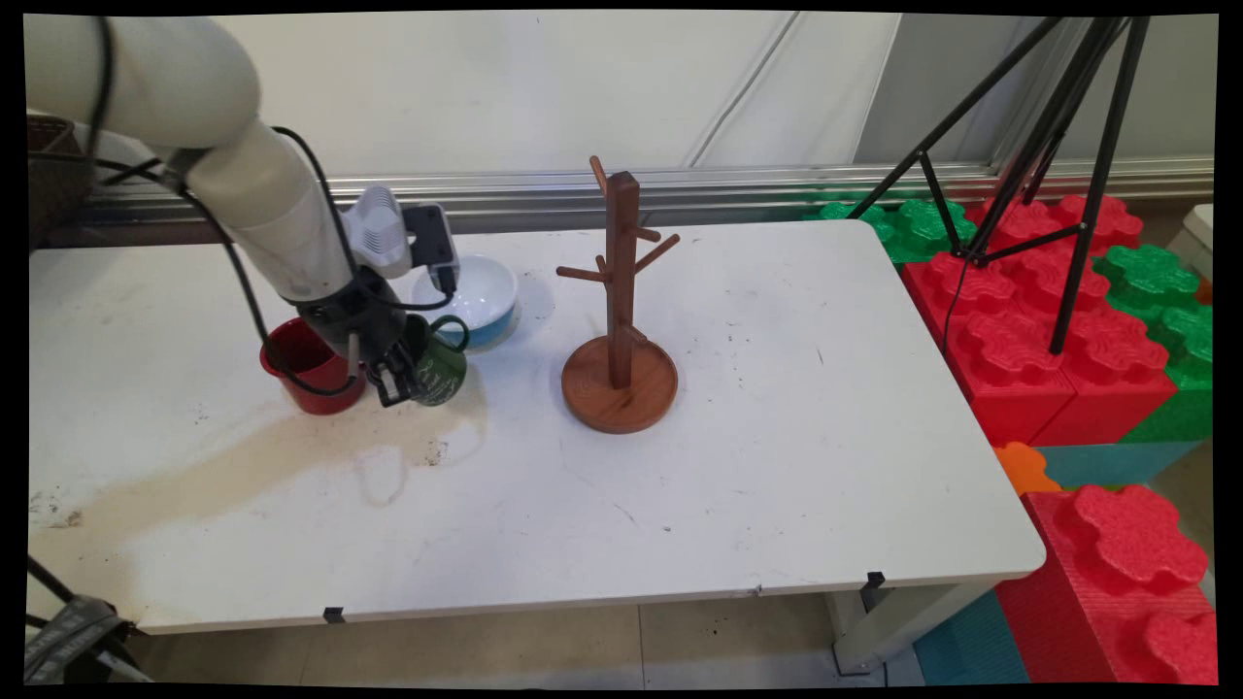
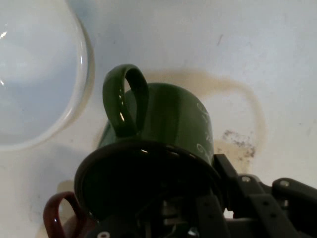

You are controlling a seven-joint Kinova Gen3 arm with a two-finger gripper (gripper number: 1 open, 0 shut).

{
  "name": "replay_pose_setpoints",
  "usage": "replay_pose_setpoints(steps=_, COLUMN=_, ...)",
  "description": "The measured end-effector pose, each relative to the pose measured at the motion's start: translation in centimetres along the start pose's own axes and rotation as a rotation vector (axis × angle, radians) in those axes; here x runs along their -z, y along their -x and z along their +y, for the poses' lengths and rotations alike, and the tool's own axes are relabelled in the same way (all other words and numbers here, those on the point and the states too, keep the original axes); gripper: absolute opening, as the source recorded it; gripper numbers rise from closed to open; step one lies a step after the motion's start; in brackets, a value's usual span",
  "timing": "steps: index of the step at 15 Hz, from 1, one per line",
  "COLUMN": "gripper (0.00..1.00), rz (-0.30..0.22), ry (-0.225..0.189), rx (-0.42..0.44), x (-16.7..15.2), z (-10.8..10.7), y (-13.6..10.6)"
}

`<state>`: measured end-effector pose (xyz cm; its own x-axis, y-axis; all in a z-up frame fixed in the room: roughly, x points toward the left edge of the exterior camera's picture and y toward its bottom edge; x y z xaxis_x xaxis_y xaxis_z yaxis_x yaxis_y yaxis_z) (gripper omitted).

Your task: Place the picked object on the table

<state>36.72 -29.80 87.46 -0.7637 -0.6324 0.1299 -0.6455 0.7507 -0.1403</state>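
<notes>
- Nearest the camera, the white surface (image 1: 680, 505) carries a broad brownish stain across its left part, with a darker ring mark and a few specks just in front of the mugs — it looks like a dried spill.
- Just behind the stain, the gripper (image 1: 396, 374) is clenched on the green mug (image 1: 442, 369). In the hand view one finger goes inside the mug's dark mouth and the other lies along its outer wall, so the rim wall is pinched between them.
- The green mug is tilted, its mouth turned toward the hand and its handle (image 2: 125, 99) sticking up and away from the fingers. Gripping at the rim opposite the handle leaves the loop free. Whether its base touches the surface I cannot tell.
- Just to the left, touching or almost touching the gripper's linkage, stands a red mug (image 1: 311, 364), upright with its mouth open upward; its handle shows in the hand view's lower left corner.
- Slightly farther back, just beside the green mug's handle, sits a white bowl (image 1: 476, 296) with a blue outer wall, upright.
- To the right and well apart stands a wooden mug tree (image 1: 621, 301) on a round base, its pegs all bare.
- Beyond the surface — red and green foam blocks (image 1: 1049, 320) and a black tripod (image 1: 1058, 165) by the wall.
</notes>
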Motion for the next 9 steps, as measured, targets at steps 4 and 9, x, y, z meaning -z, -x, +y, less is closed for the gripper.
replay_pose_setpoints(steps=4, gripper=0.00, rz=-0.036, ry=0.005, rx=-0.016, x=-2.0, z=-0.7, y=-1.0)
replay_pose_setpoints(steps=9, gripper=0.00, rz=-0.072, ry=0.012, rx=-0.030, x=-3.8, z=-1.2, y=-2.1)
